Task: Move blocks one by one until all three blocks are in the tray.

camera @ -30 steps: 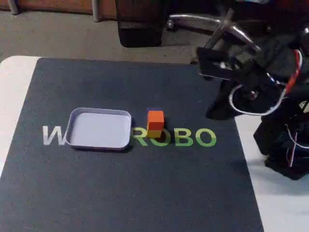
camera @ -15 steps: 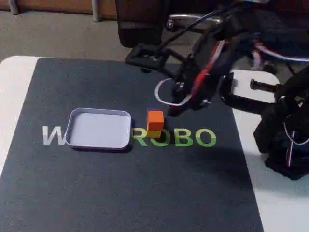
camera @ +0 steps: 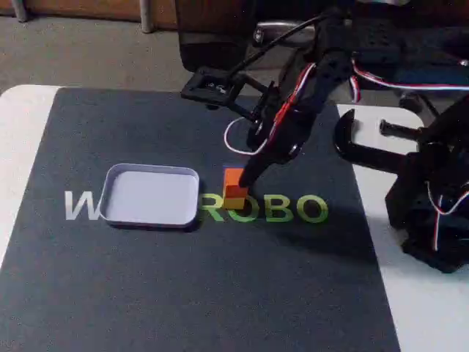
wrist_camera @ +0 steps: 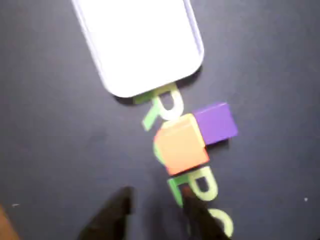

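Blocks sit just right of the tray [camera: 152, 194] in the fixed view, whose long axis runs left-right: orange block [wrist_camera: 181, 143] touching purple block [wrist_camera: 215, 123]. Empty gripper [wrist_camera: 159, 212], jaws parted, hovers just beside the orange one.

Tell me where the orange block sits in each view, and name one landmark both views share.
Fixed view: the orange block sits mid-mat, just right of the tray, partly behind the arm.
Wrist view: the orange block is centre-right, below the tray, touching the purple block.
Shared landmark: the green letter R between tray and block.
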Available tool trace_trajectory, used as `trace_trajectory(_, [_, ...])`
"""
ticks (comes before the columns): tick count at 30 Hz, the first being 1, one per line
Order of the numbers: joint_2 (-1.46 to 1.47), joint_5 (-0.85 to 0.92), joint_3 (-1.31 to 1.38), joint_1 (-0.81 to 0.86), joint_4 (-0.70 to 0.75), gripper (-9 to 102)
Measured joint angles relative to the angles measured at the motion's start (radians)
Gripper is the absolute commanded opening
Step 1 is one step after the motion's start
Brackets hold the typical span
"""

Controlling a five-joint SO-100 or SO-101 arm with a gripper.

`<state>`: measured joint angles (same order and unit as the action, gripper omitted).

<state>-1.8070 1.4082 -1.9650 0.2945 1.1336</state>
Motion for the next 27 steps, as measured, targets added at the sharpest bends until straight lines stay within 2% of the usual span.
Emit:
trace_trajectory(11, [0.083, 0.078, -0.023, 0.060, -0.084, 12])
trace_trajectory(27, [0.166, 0.140, -0.023, 0.081, -0.120, 16])
